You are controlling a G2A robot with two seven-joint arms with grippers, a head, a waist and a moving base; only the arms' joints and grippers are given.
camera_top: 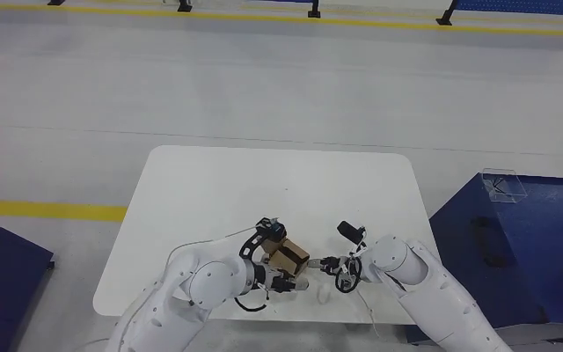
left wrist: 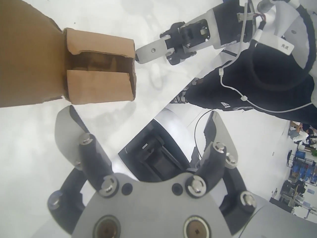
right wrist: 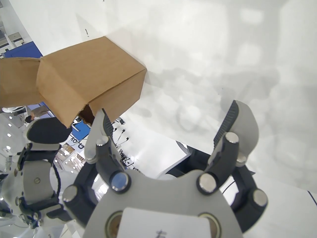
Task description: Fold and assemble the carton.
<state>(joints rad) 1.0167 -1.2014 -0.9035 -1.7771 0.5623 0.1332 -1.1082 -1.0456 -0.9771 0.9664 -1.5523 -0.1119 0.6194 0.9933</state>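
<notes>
Carton brown, 2 end flaps part-folded w/ gap btwn; L fingers & R fingers spread, empty.

- I'm working in a big robotics test hall: wide grey floor marked with yellow lane lines.
- Blue partition panels flank my white table.
- Storage racks with blue bins stand behind.
</notes>
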